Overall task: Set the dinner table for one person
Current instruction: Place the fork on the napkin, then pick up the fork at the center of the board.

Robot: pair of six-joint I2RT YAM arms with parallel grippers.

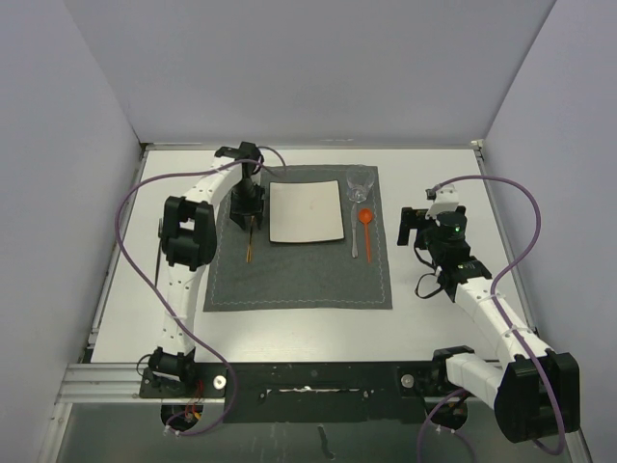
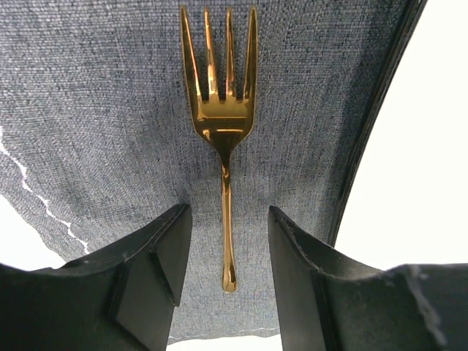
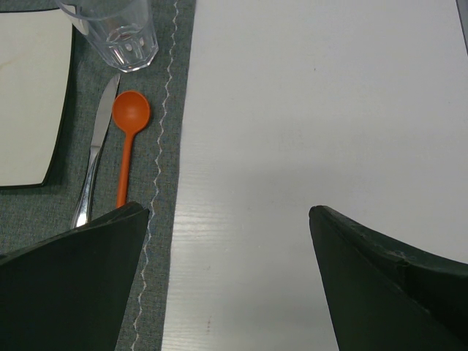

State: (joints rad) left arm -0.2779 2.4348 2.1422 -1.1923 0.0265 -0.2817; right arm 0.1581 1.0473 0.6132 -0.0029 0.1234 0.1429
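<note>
The white dinner table (image 1: 443, 318) carries a dark grey placemat (image 1: 299, 275) with a white square plate (image 1: 306, 211) on it. A gold fork (image 1: 250, 243) lies flat on the mat, left of the plate. My left gripper (image 1: 251, 224) hovers low over the fork's handle end. In the left wrist view the fork (image 2: 221, 110) lies between the open jaws of the left gripper (image 2: 228, 219), with a gap on each side. My right gripper (image 3: 228, 212) is open and holds nothing. It hangs over bare table (image 3: 322, 110) just right of the mat.
Right of the plate lie a silver knife (image 1: 354, 241) and an orange spoon (image 1: 366, 220), with a clear glass (image 1: 360, 185) behind them. The right wrist view shows the glass (image 3: 117, 29), spoon (image 3: 129, 128) and knife (image 3: 95, 153). Grey walls enclose the table.
</note>
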